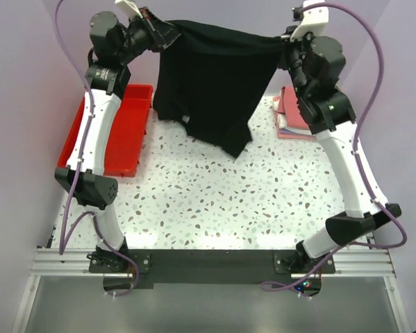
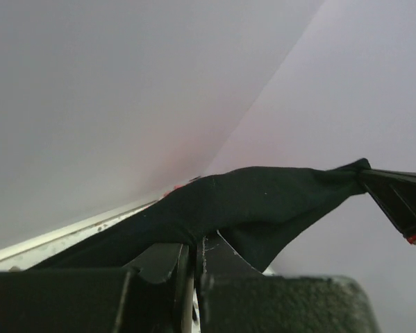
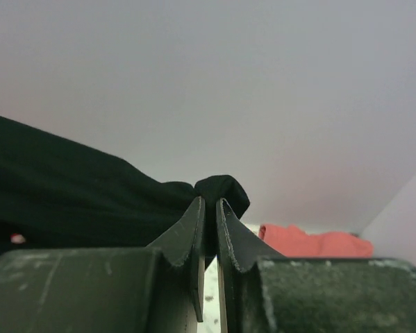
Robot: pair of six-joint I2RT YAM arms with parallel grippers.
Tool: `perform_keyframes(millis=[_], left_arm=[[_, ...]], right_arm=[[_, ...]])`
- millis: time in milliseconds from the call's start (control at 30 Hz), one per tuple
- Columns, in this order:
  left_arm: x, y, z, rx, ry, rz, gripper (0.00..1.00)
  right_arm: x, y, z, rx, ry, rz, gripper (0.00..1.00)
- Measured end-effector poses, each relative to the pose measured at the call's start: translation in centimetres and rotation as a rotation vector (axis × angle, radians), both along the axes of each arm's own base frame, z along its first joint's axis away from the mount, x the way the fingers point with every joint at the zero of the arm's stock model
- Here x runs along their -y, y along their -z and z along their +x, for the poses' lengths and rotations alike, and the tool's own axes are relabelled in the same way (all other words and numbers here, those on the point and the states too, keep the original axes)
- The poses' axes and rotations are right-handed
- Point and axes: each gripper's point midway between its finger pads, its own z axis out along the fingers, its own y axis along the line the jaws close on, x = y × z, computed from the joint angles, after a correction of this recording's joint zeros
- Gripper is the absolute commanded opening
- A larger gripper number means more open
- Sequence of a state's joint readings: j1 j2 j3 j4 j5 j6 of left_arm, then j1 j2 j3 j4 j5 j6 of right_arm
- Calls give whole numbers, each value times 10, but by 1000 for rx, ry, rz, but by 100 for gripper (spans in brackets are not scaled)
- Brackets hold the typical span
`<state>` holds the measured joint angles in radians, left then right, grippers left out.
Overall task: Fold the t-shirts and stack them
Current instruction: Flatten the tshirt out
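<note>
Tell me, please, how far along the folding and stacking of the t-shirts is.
Done, it seems: a pile of folded shirts lies at the far right of the table. In hand: the black shirt hangs spread in the air, pinched at its top edge by the left hand and the right hand. Left: lay it down, fold it and add it to the pile.

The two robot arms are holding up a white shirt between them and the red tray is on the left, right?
No, the shirt is black, not white. The top external view shows the left gripper and right gripper holding it up, red tray on the left.
</note>
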<state>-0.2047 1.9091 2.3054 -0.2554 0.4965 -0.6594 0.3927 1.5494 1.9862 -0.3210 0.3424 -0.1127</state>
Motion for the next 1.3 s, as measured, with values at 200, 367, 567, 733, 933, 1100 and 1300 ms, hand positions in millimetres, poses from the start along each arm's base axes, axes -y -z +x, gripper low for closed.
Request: perform_keyframes(millis=[200,367,567,733,933,1100,1300], left_arm=[[0,-45,-84,138,123,31,0],[11,25,-163,98,256,100,8],[31,252,-222,-353,270,205,63],[0,358,-276,-664,203,292,100],[-15,328,-269,-547,89,273,100],[-18,331,-249,-565,16,277,100],[-3,364,-228,-658,26,278,100]], right_arm=[[24,-45,-67,103,-14,43,3],[45,22,-128,1,-12,142,5],[53,218,-177,-425,55,284,21],[80,319,-223,-740,247,242,98],[84,317,-227,-729,258,258,99],[55,329,-209,-762,141,280,99],[17,378,-188,-921,26,269,99]])
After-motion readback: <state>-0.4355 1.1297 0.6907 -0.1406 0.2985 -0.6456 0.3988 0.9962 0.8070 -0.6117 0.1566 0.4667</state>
